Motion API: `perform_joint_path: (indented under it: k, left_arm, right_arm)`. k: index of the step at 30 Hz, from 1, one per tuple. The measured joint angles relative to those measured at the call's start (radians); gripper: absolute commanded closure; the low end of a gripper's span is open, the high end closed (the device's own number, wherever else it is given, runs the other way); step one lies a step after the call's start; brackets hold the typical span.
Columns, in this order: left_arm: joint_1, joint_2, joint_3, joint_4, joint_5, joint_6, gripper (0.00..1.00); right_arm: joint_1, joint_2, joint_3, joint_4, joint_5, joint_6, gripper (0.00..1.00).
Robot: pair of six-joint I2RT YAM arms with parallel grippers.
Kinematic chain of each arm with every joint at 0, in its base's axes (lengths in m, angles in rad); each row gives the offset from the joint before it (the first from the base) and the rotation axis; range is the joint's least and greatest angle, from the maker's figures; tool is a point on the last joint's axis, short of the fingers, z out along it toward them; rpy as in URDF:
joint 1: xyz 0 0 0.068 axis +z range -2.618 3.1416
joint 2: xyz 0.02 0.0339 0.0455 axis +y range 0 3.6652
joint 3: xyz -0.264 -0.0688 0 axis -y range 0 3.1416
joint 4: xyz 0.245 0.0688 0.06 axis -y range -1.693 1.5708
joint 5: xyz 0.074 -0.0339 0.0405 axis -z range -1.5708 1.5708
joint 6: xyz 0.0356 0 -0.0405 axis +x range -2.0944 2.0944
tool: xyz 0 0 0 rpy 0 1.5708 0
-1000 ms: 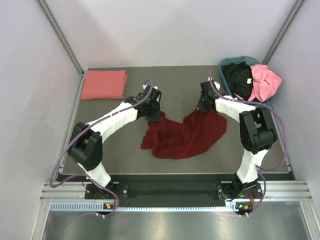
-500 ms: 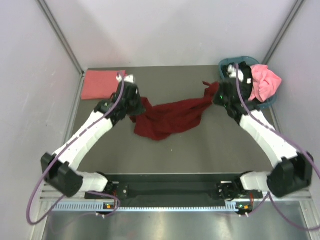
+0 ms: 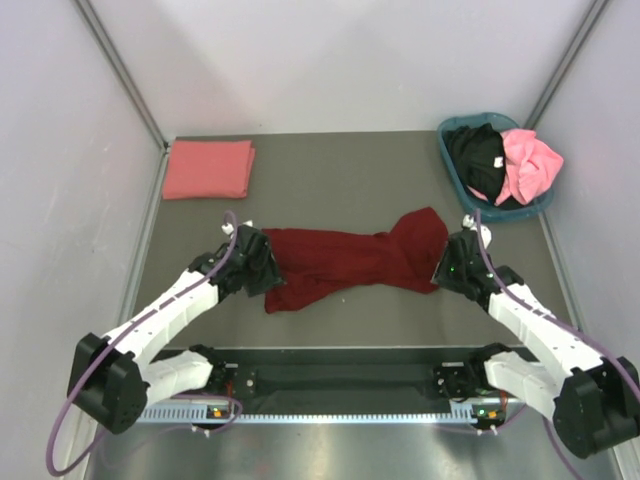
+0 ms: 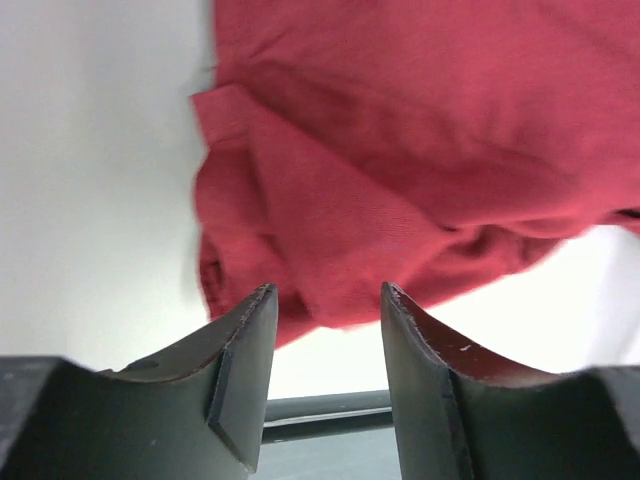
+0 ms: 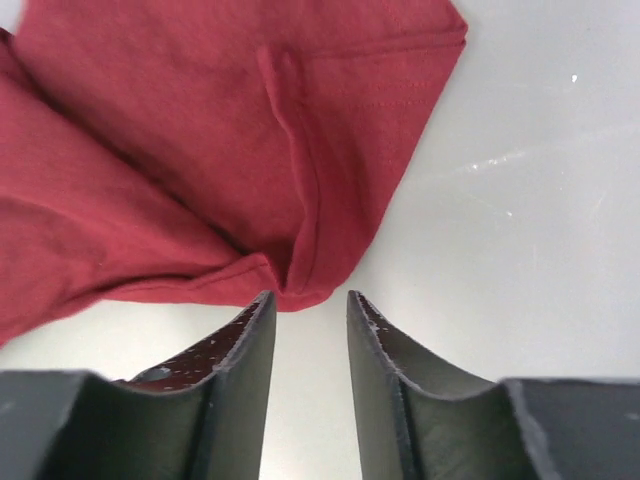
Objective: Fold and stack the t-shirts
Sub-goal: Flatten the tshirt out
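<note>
Both arms have pulled back toward the near edge since the earlier frames, and the dark maroon t-shirt [image 3: 345,260], then strung between them farther up the table [image 3: 340,175], now lies on it in a long rumpled band running left to right. The left pincer [image 4: 325,295] stands at the shirt's left end with its fingers well apart and nothing clamped between them, the bunched cloth just past its tips. The right pincer [image 5: 310,300] sits at the right end with a narrower gap, a folded corner of cloth right at its tips but not gripped. The salmon-pink t-shirt [image 3: 207,168] lies folded in the far left corner. The black t-shirt [image 3: 477,158] and bright pink t-shirt [image 3: 530,165] are heaped in the teal basket [image 3: 444,152] at far right.
</note>
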Motion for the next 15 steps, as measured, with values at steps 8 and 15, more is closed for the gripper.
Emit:
perform_joint_path:
  k: [8,15]
  left_arm:
    - [-0.020,-0.005,0.027,0.023,0.027,-0.008,0.46]
    - [-0.021,-0.003,-0.008,0.051,-0.011,-0.032,0.41]
  right_arm:
    - [0.000,-0.060,0.005,-0.003,-0.020,0.013,0.63]
    - [0.000,-0.079,0.004,-0.002,-0.042,0.013,0.63]
